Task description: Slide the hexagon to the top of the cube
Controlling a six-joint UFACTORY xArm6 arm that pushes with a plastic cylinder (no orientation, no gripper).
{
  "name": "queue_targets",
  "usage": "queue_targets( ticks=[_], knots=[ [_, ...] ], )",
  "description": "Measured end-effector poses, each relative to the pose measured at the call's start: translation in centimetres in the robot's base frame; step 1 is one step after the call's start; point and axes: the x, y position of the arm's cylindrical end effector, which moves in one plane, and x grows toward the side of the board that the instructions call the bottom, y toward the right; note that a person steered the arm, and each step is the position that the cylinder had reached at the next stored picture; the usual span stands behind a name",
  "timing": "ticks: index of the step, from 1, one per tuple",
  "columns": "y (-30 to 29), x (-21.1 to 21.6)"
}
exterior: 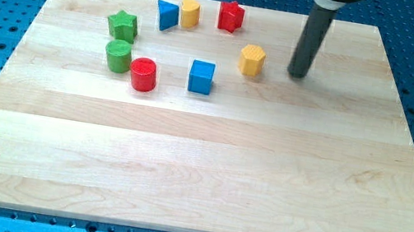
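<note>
The yellow hexagon (pixel 253 59) lies on the wooden board, up and to the right of the blue cube (pixel 201 77). My tip (pixel 299 74) stands on the board just right of the yellow hexagon, with a small gap between them. The dark rod rises from the tip toward the view's top.
A red star (pixel 231 16), a yellow block (pixel 190 13) and a blue triangle (pixel 167 15) lie near the board's top edge. A green star (pixel 123 25), a green cylinder (pixel 118 56) and a red cylinder (pixel 143 74) lie left of the cube. The wooden board (pixel 197 181) rests on a blue perforated table.
</note>
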Motion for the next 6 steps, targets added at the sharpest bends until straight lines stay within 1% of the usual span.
queue_targets(
  ticks=[1, 2, 3, 4, 5, 6],
  knots=[
    [-5.7, 0.6],
    [-8.4, 1.3],
    [-5.1, 0.6],
    [3.7, 3.7],
    [8.6, 4.2],
    [10.5, 4.2]
  ],
)
